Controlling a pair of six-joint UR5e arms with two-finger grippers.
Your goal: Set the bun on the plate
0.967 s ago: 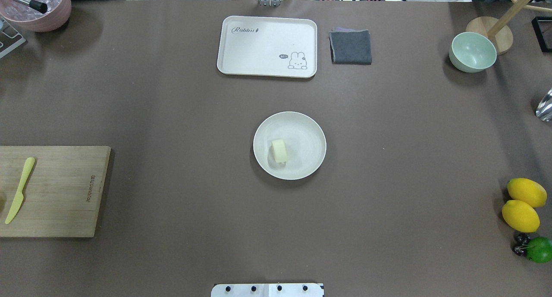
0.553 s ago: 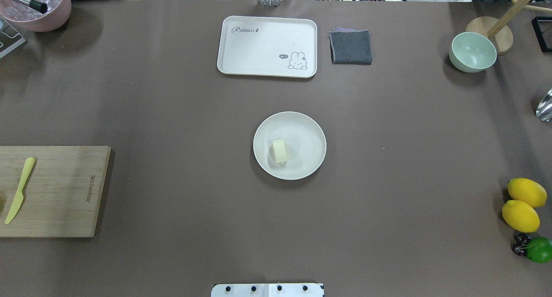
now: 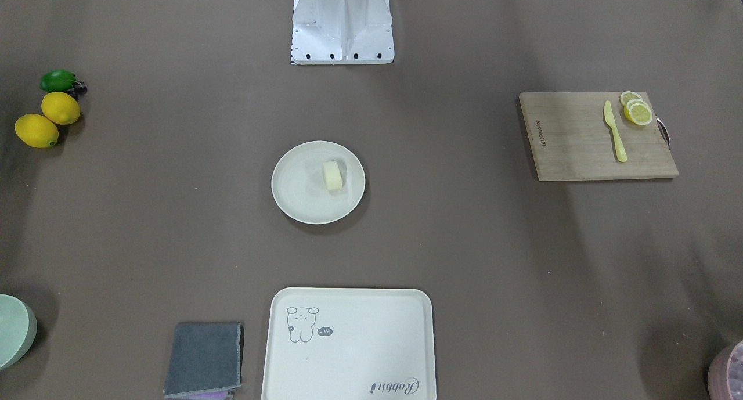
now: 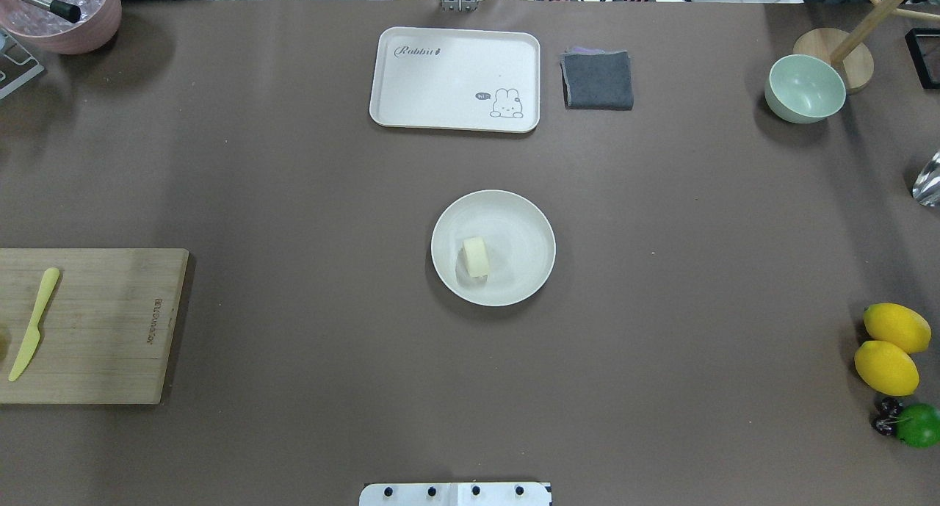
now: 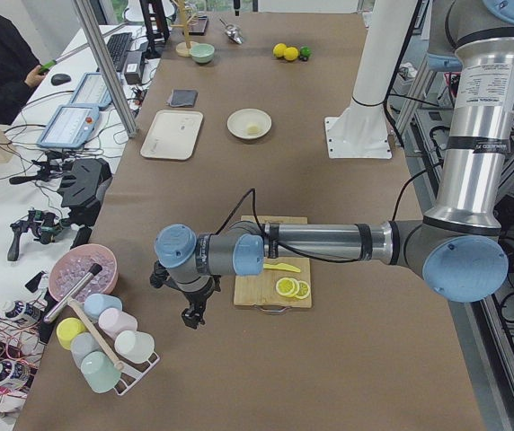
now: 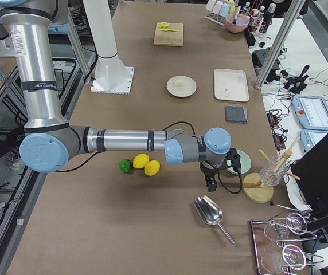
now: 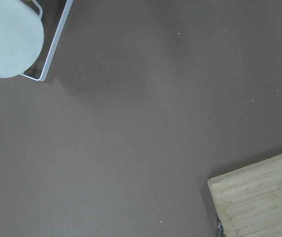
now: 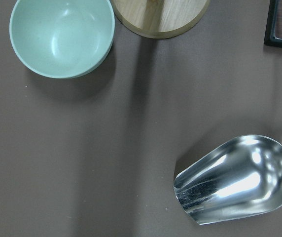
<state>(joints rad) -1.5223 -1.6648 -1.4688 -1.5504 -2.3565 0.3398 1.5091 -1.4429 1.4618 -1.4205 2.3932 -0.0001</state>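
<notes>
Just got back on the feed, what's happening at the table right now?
The bun lies on the plate in the middle of the table, and nothing touches it. Both arms are out at the table's ends: the left tool hangs beside the cutting board, the right tool near the green bowl and the metal scoop. Whether the tools are open or shut cannot be told. The placing looks done.
</notes>
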